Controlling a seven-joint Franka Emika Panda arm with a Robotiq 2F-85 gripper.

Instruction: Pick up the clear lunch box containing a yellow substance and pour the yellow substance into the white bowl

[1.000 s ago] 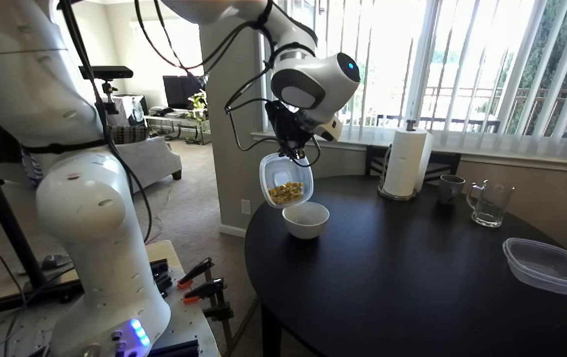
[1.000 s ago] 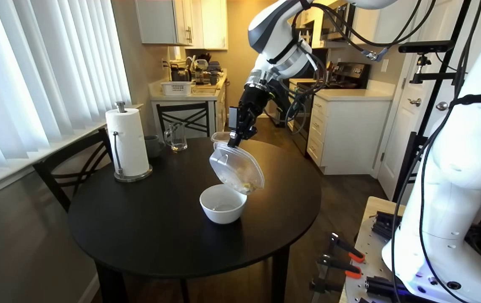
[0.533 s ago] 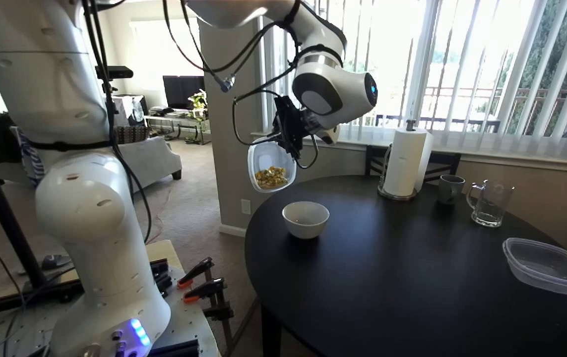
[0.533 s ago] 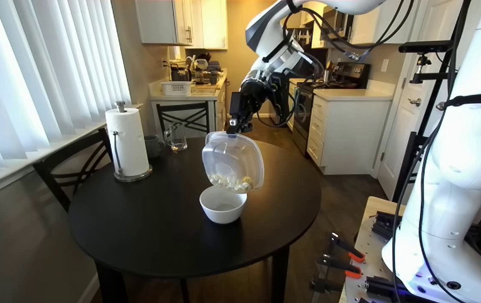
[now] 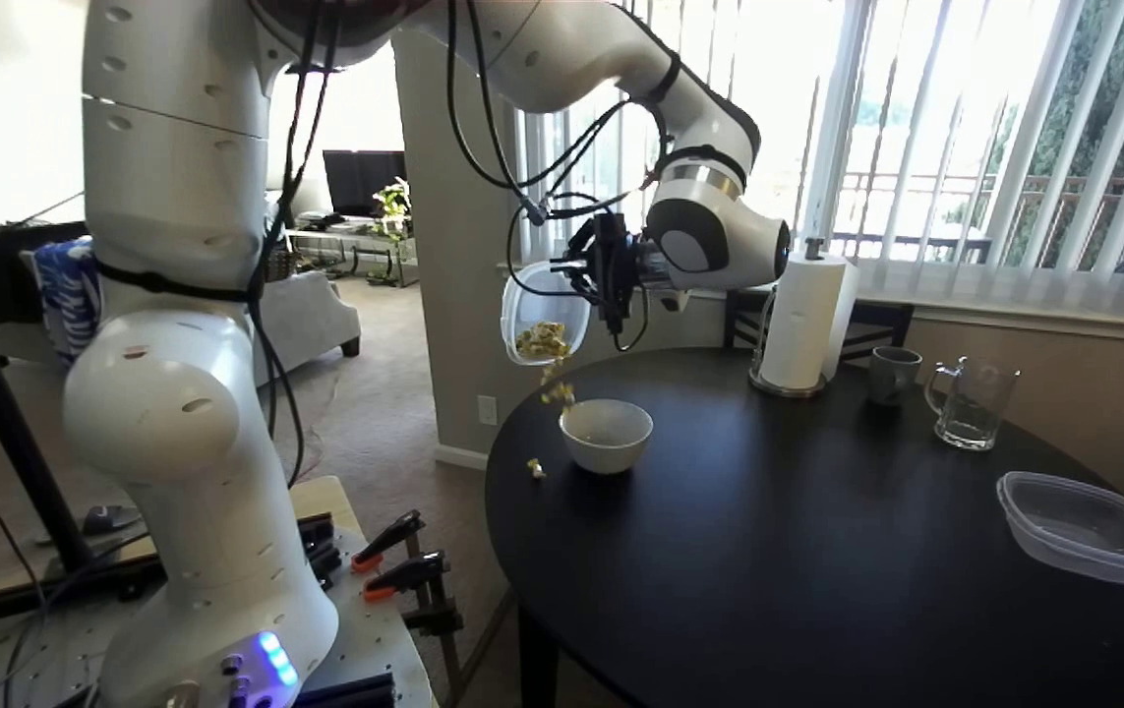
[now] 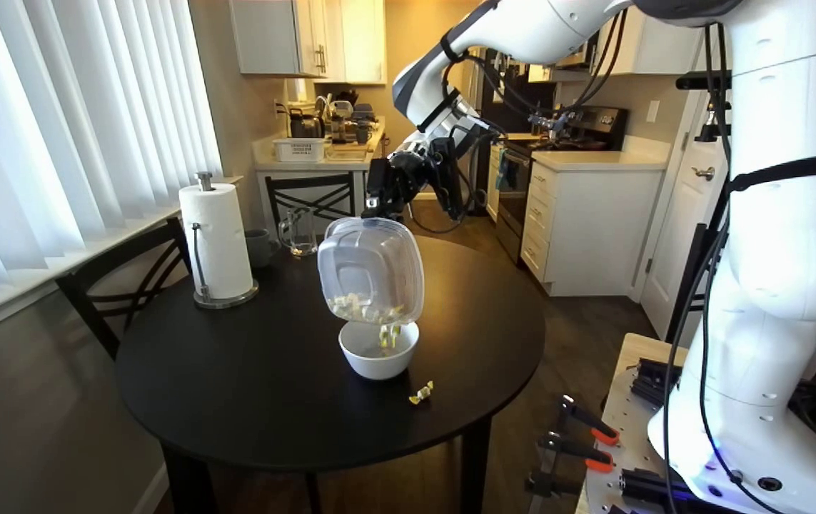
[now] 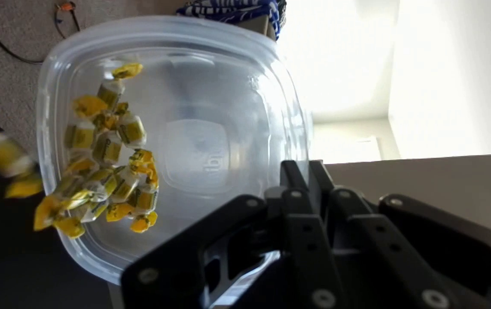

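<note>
The jaws are nearly together, clamped on the side wall of the clear lunch box [image 7: 198,154], just thin plastic between them. Box is up in the air, tilted, low edge higher than the white bowl [image 6: 378,368] and near its rim. Squarish, smooth, rounded corners. Contents: yellow candies [image 7: 108,148], stubby, wrappers clear and yellow with twisted ends, heaped on the low side. From where I stand, falling pieces [image 5: 562,394] blur between box and bowl; a loose piece [image 6: 422,393] shows just outside the bowl. Bowl: round, plain, upright on the dark, smooth tabletop [image 5: 768,551]. Farther along: a larger clear plastic container [image 5: 1063,556], a handled glass mug [image 5: 978,403], a white paper-towel roll [image 5: 799,324].
</note>
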